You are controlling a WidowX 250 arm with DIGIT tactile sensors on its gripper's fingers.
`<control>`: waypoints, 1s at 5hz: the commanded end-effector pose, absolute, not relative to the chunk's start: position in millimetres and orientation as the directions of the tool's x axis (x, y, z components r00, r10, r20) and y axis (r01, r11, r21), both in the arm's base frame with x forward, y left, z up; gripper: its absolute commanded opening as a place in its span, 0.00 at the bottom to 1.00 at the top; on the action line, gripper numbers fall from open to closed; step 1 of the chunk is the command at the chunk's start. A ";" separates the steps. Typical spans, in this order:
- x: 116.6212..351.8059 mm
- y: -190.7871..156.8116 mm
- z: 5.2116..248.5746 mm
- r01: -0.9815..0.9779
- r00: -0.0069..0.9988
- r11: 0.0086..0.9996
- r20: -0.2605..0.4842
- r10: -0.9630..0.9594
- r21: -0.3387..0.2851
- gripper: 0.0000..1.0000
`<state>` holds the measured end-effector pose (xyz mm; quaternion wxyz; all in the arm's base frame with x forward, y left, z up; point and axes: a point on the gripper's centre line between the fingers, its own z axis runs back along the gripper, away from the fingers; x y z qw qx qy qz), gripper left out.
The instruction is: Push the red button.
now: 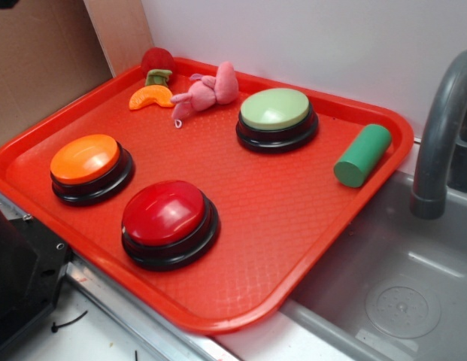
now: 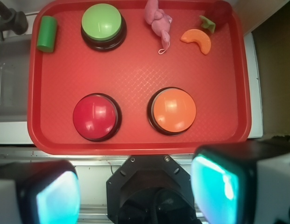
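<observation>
The red button (image 1: pixel 165 214) (image 2: pixel 95 115), a glossy deep-red dome on a black round base, sits near the front edge of the red tray (image 1: pixel 293 226) (image 2: pixel 135 70). In the wrist view it lies at the tray's lower left, beside the orange button (image 2: pixel 173 110) (image 1: pixel 86 160). My gripper (image 2: pixel 135 193) hangs high above the robot base, short of the tray, well apart from the red button. Its teal pads (image 2: pixel 215 186) stand wide apart with nothing between them: it is open. The gripper does not show in the exterior view.
A pale green button (image 1: pixel 275 111) (image 2: pixel 102 21) stands at the tray's far side. A green cylinder (image 1: pixel 362 155), a pink plush toy (image 1: pixel 207 92), an orange slice (image 1: pixel 149 97) and a red fruit toy (image 1: pixel 156 62) lie on the tray. A grey sink (image 1: pixel 391 293) with faucet (image 1: pixel 440 128) adjoins.
</observation>
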<state>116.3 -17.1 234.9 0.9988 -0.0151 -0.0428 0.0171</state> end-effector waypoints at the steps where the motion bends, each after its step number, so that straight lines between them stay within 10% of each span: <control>1: 116.3 -17.1 234.9 -0.033 0.996 0.999 0.085 0.035 -0.032 1.00; 3: 129.3 -86.7 132.6 0.345 0.933 0.937 -0.126 -0.337 0.056 1.00; 5: 129.3 -86.7 132.6 0.345 0.933 0.937 -0.126 -0.337 0.056 1.00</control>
